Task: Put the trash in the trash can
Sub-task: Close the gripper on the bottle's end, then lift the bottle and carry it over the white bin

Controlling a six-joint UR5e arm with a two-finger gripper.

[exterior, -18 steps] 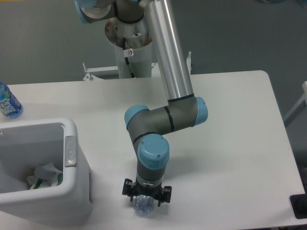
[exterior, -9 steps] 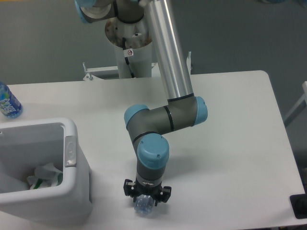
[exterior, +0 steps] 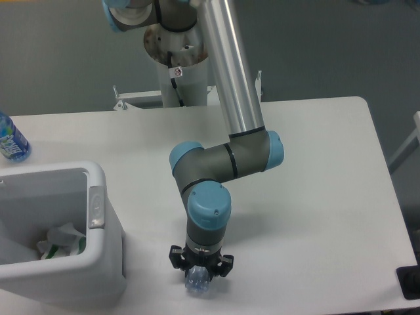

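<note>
- Barely a shift since a second ago: your gripper (exterior: pixel 199 274) has stayed in place, and the black jaw body now looks about as wide as it did.
- You're pointing straight down near the front edge of the table (exterior: pixel 328 197), wrist directly above the tool.
- Below the jaws sits the crushed clear bottle (exterior: pixel 197 283), only its lower end showing; the rest is hidden under the gripper.
- From this angle you can't read the jaws: they sit close on either side of the bottle, but whether they pinch it I cannot tell.
- Off to your left stands the white trash can (exterior: pixel 98 236), well apart from the bottle, grey oval inset facing the arm.
- Inside it lies the crumpled white packet (exterior: pixel 61 240), down at the bottom.
- Far back left, at the table's edge, you've got the blue-labelled bottle (exterior: pixel 11 139) standing upright.
</note>
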